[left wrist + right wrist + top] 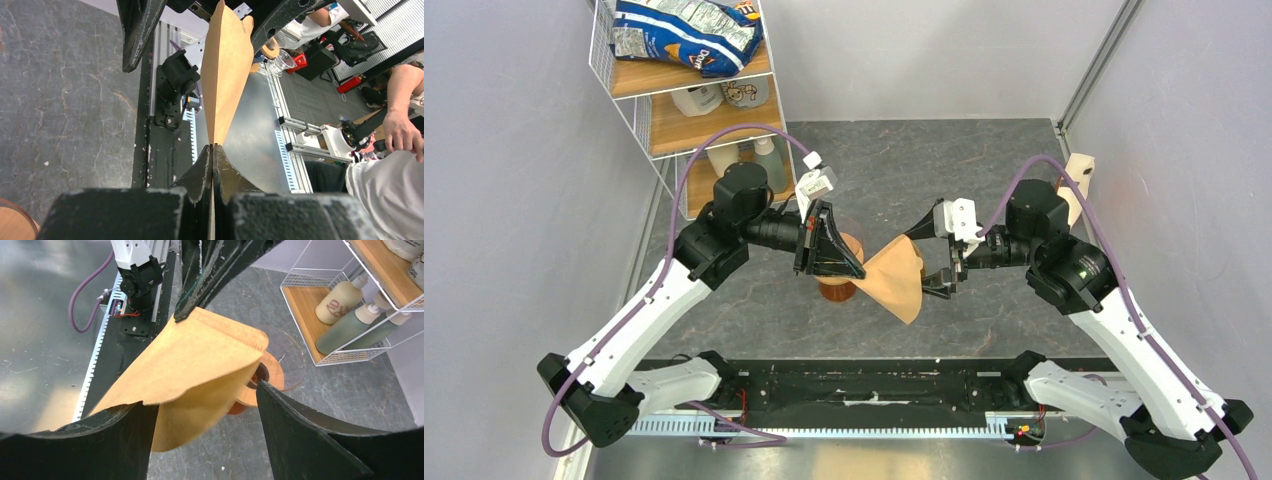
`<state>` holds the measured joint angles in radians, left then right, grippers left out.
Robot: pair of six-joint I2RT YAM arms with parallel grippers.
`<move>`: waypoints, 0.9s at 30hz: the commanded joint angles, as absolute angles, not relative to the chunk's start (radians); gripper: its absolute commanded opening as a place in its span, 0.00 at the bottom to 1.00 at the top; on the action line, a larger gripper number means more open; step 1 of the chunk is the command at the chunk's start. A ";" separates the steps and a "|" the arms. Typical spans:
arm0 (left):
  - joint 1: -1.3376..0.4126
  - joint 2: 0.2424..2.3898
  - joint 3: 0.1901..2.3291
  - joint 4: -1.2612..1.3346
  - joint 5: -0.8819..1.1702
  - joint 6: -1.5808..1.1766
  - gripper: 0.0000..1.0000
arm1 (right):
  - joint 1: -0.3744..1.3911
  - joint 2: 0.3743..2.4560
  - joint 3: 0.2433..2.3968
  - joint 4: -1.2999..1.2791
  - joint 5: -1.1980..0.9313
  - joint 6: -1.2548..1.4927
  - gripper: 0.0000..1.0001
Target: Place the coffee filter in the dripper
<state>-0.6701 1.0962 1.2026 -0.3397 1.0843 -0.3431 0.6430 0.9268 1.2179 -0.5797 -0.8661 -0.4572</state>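
The coffee filter (pixel 900 280) is tan paper, held in the air between the arms and partly opened into a cone. My left gripper (pixel 836 252) is shut on its pointed corner, and the wrist view shows the paper (pixel 227 65) pinched between the closed fingers (pixel 202 167). My right gripper (pixel 946 268) is open at the filter's wide edge. In its view the filter (pixel 190 365) gapes, with the upper layer lying on one finger (pixel 100 440). The dripper (pixel 270 372), a light-wood ring with a dark hole, sits just behind and below the filter, partly hidden under the left gripper (pixel 854 243).
The dripper rests on an amber glass vessel (pixel 836 291). A white wire shelf (pixel 639 120) with bottles and a chip bag stands at the back left. A pale wooden stand (pixel 1079 178) is behind the right arm. The black rail (pixel 864 385) runs along the near edge.
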 commanded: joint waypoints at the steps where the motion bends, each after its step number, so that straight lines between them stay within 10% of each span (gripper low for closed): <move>1: -0.685 1.112 1.229 -0.374 1.112 -0.349 0.02 | 0.664 0.922 1.256 -0.581 -0.860 -0.493 0.76; 7: -0.704 1.136 1.258 -0.444 1.081 -0.302 0.02 | 0.680 0.936 1.254 -0.559 -0.863 -0.425 0.61; 19: -0.724 1.163 1.287 -0.525 1.077 -0.268 0.02 | 0.730 0.945 1.246 -0.585 -0.797 -0.504 0.82; 27: -0.736 1.176 1.290 -0.543 1.082 -0.271 0.02 | 0.789 0.940 1.254 -0.652 -0.771 -0.650 0.71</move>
